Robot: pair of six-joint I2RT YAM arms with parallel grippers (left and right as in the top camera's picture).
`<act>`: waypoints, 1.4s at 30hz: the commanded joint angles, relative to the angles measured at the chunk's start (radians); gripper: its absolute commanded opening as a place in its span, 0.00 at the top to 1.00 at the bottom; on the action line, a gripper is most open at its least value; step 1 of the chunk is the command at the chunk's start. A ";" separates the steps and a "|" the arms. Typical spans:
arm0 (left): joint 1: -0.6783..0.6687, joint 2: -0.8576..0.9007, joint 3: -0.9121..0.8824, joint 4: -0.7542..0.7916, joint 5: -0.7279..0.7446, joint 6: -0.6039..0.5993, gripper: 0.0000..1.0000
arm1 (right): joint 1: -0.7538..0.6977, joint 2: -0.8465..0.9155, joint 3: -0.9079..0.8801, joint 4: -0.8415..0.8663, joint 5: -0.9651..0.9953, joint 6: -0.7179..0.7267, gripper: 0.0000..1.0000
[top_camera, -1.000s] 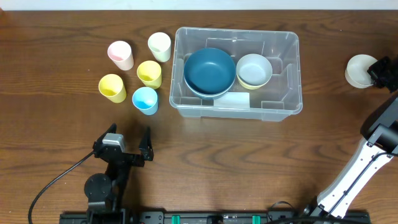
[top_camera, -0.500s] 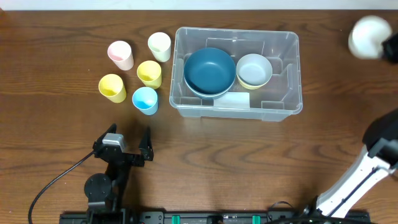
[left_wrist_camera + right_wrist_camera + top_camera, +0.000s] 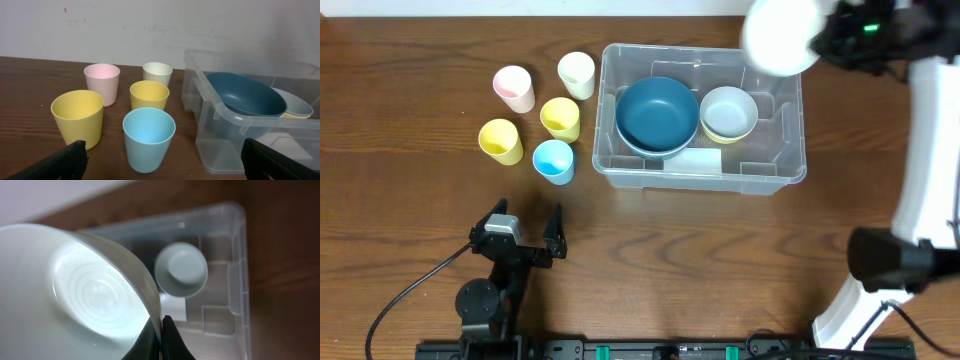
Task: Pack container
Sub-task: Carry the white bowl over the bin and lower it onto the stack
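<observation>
Overhead: container (image 3: 770, 168) left of right end effector (image 3: 828, 38)

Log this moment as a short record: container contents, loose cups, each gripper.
container: clear bin, holding a dark blue bowl and a pale bowl
cups: five upright, left of the container: pink cup, cream cup, yellow cup, second yellow cup, blue cup
left gripper: open, empty, facing the cups
right gripper: shut on the rim of a white bowl, held over the container's far right corner
</observation>
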 commanded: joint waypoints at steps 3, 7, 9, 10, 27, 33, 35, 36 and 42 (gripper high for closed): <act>0.005 -0.006 -0.019 -0.032 0.006 -0.005 0.02 | 0.072 0.061 -0.078 0.030 0.140 0.015 0.99; 0.005 -0.006 -0.019 -0.032 0.007 -0.005 0.02 | 0.087 0.085 -0.123 0.063 0.141 0.017 0.99; 0.005 -0.006 -0.019 -0.032 0.006 -0.005 0.02 | 0.089 0.101 -0.134 0.070 0.150 0.027 0.99; 0.005 -0.006 -0.019 -0.032 0.006 -0.005 0.02 | 0.089 0.108 -0.137 0.074 0.153 0.027 0.99; 0.005 -0.006 -0.019 -0.032 0.006 -0.005 0.02 | 0.094 0.180 -0.380 0.260 0.167 0.038 0.99; 0.005 -0.006 -0.019 -0.032 0.006 -0.005 0.02 | 0.094 0.180 -0.457 0.330 0.167 0.038 0.97; 0.005 -0.006 -0.019 -0.032 0.006 -0.005 0.02 | 0.094 0.180 -0.473 0.343 0.167 0.038 0.95; 0.005 -0.006 -0.019 -0.032 0.006 -0.005 0.02 | 0.094 0.180 -0.478 0.348 0.167 0.038 0.92; 0.005 -0.006 -0.019 -0.032 0.006 -0.005 0.02 | 0.094 0.180 -0.481 0.352 0.167 0.038 0.50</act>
